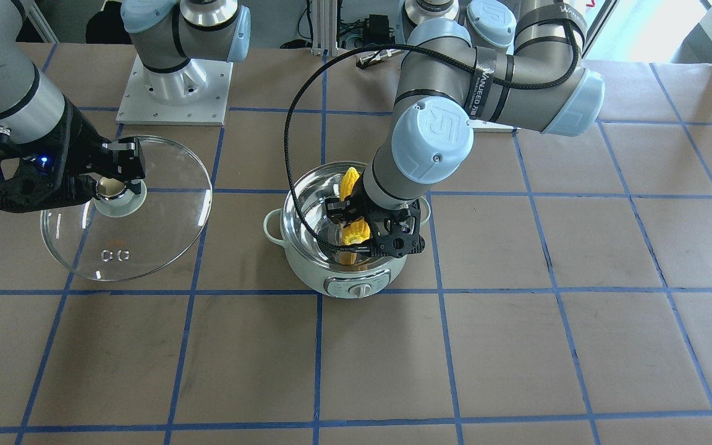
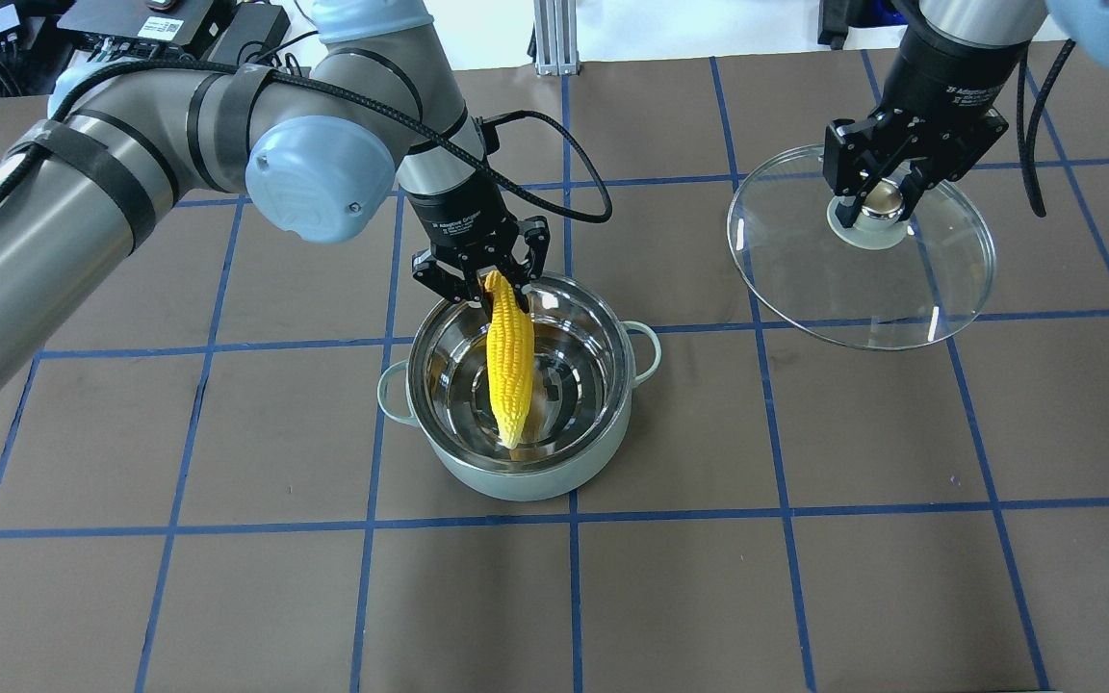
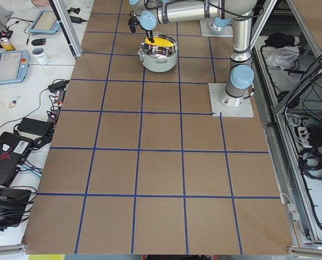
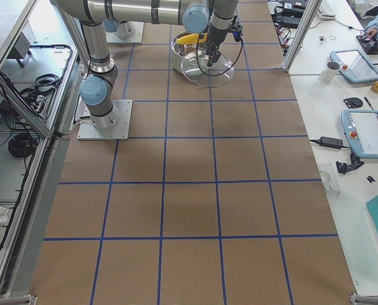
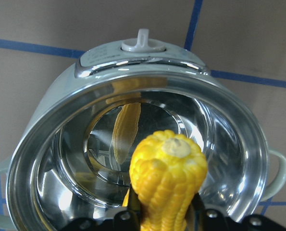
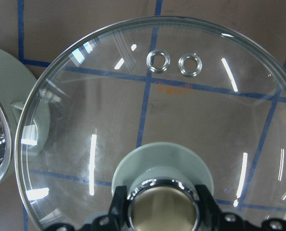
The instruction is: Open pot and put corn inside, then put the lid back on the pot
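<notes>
The mint-green pot [image 2: 516,476] stands open in the middle of the table, its steel inside empty; it also shows in the front view [image 1: 356,287] and the left wrist view [image 5: 46,130]. My left gripper [image 2: 482,279] is shut on the thick end of the yellow corn [image 2: 508,361], which is held nearly level across the pot's mouth [image 1: 356,233] [image 5: 167,168]. My right gripper [image 2: 880,188] is shut on the knob of the glass lid [image 2: 863,279], held off to the pot's side [image 1: 146,235] [image 6: 147,110].
Brown table cover with a blue tape grid. The arm bases [image 1: 173,93] stand at the robot's side of the table. Desks with tablets and cables [image 3: 20,59] lie past the table's far edge.
</notes>
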{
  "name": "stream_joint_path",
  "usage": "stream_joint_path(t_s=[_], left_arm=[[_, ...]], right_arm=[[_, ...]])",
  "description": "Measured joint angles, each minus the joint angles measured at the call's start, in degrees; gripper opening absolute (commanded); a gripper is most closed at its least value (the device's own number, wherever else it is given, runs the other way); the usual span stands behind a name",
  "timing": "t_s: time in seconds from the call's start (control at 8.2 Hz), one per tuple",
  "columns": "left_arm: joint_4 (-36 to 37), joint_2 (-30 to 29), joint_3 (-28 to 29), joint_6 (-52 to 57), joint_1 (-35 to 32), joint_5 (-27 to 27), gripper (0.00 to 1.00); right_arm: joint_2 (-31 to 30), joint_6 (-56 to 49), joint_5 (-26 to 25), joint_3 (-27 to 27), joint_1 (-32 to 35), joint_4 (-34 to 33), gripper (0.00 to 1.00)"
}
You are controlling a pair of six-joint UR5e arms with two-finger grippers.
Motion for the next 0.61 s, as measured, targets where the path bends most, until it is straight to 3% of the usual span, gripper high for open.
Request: stream_joint_path(t_s=[0.24,0.37,0.61], left_arm=[[0.24,-0.91,-0.21,0.43,0.0,0.27,0.49],[1.51,-1.5,-0.27,0.44,0.03,0.24,0.99],[5.42,-2.99,-0.27,0.34,0.06,0.24,1.0]], right_arm=[[-0.03,1.08,0.2,0.04,0.06,-0.09,0.0],[-0.04,1.4,0.26,0.05,0.08,-0.05,0.0],[-0.1,2.31,0.34,0.05,0.2,0.02,0.0]])
